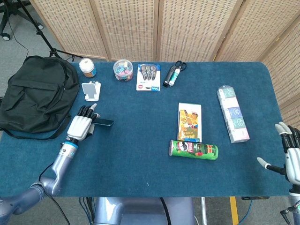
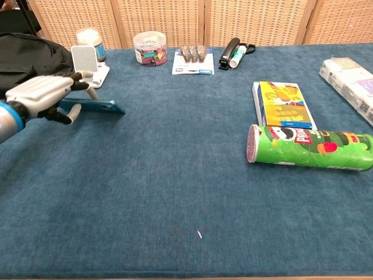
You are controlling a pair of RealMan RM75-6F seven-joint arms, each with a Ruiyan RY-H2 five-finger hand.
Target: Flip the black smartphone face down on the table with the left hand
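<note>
The black smartphone (image 2: pixel 93 105) is gripped by the left hand (image 2: pixel 42 96), raised edge-on above the tabletop (image 2: pixel 186 192), protruding beyond the fingers (image 2: pixel 78 77).

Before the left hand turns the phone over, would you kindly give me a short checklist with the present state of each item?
1. The left hand grips the black smartphone: ok, held at one end.
2. Phone lifted off the table: ok, in the chest view it shows edge-on above the cloth.
3. Phone already face down: not ok, not yet set down.
4. Landing spot free: ok, only the white phone stand and black backpack lie close by.
5. Right hand out of the way: ok, above the right table edge.
6. Grip firmness: cannot tell.
</note>
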